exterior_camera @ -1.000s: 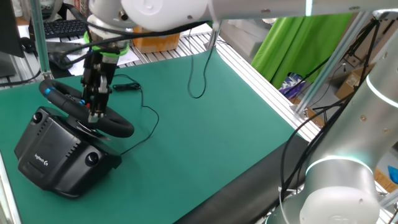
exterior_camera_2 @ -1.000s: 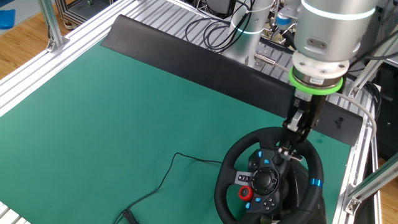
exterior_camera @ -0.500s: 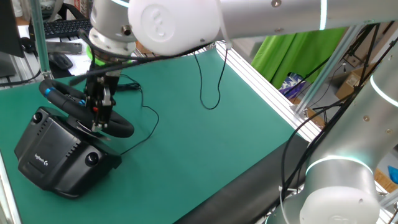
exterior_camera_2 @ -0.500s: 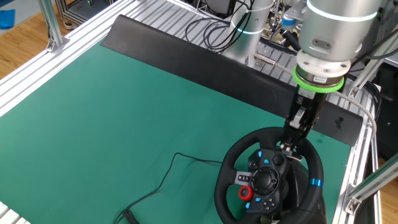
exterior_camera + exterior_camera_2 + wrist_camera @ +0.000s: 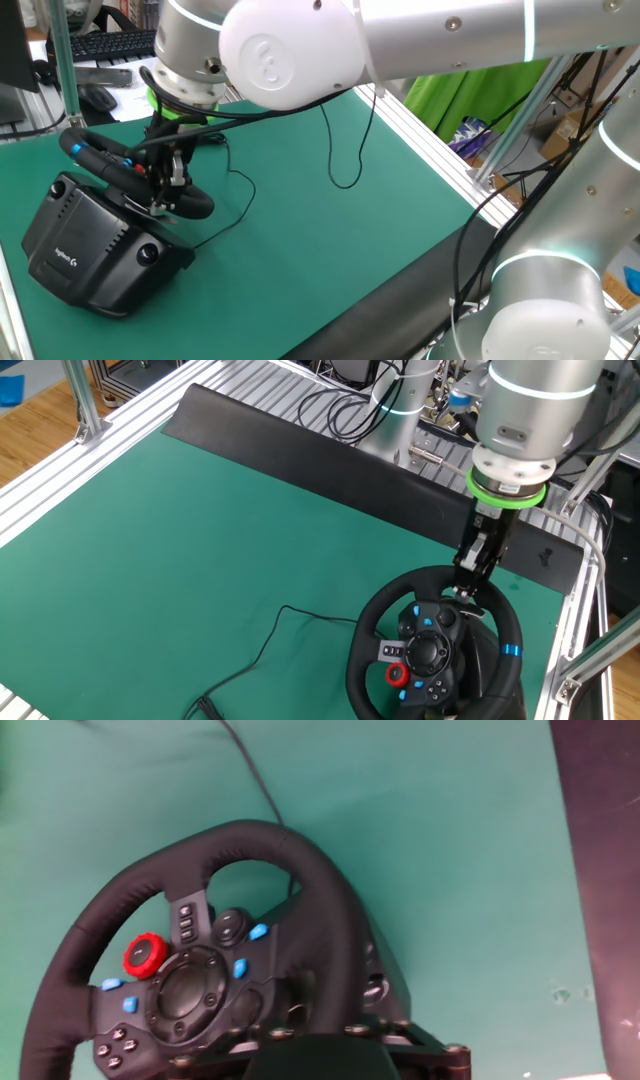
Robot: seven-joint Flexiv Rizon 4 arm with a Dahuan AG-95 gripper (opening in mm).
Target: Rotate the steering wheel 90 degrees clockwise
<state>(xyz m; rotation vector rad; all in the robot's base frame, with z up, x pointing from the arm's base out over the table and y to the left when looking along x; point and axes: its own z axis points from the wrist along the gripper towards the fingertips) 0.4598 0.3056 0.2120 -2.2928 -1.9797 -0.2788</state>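
The steering wheel is a black round rim with a blue stripe and a red button, mounted on a bulky black base at the table's corner. My gripper comes down from above onto the rim's near right side. In the other fixed view the gripper straddles the top of the wheel, one finger inside the rim and one outside. In the hand view the rim runs down into the gripper at the bottom edge. The jaws look shut on the rim.
The wheel's thin black cable trails over the green mat, and another cable hangs from the arm. A keyboard and mouse lie behind the frame post. A black strip borders the mat.
The jaws have narrowed onto the wheel's rim. The wrist has swung a little while the hand stayed at the rim, and the wheel has turned only slightly.
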